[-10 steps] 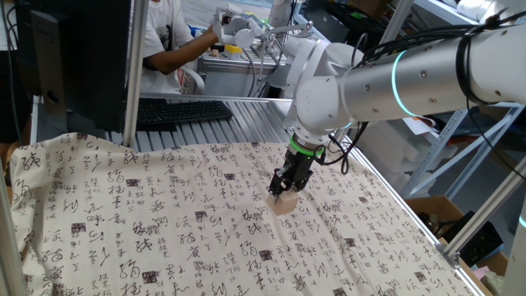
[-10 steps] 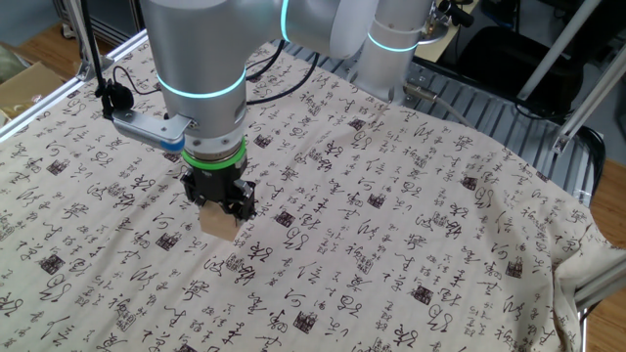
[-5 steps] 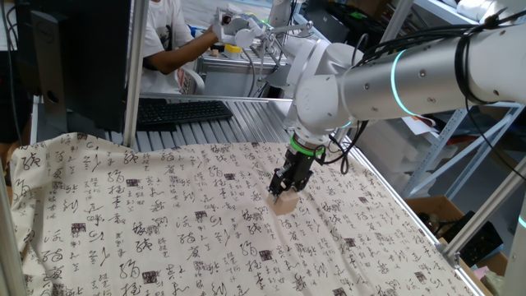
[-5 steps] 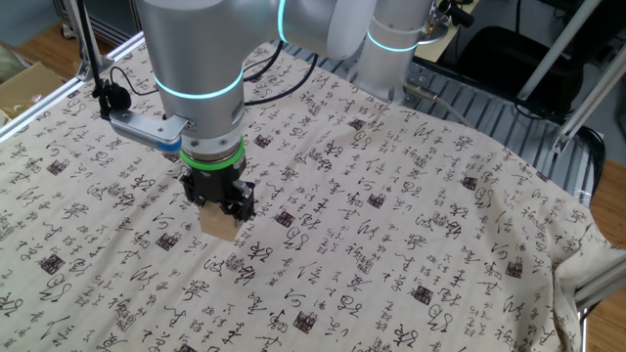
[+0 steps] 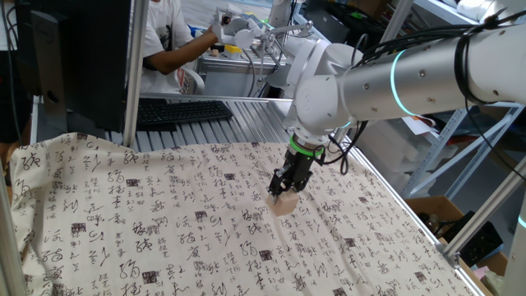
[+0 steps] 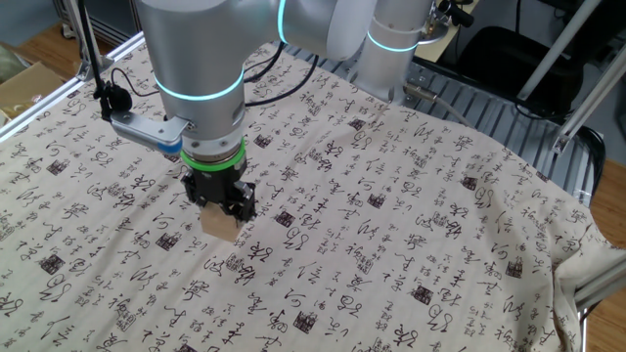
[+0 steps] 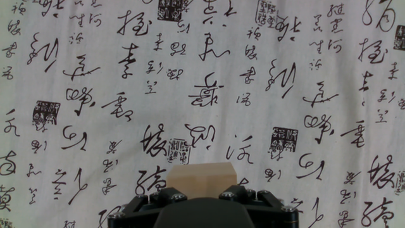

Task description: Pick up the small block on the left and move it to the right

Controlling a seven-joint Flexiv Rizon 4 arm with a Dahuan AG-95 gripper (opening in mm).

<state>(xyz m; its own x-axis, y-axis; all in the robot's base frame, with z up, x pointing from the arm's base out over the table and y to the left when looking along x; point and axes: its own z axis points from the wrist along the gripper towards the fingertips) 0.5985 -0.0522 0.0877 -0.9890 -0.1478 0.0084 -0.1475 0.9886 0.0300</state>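
From my remote station the place read as a robotics lab or workshop. Aluminium frame posts (image 5: 131, 74) stood around my table, which wore a cloth printed with calligraphy (image 5: 164, 214). Behind it I saw a keyboard (image 5: 182, 111) on a ribbed metal bench (image 5: 255, 123), a seated person in a white shirt (image 5: 168, 37), metal shelving (image 5: 436, 156) and cardboard boxes (image 5: 431, 210).

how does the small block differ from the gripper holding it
The small block is plain light tan wood; the gripper is black. The block is a solid cube with flat faces; the gripper is a bolted assembly with two fingers. The block hangs below, clear of the printed cloth; the gripper stands above, pointing down. The gripper looks clearly wider.
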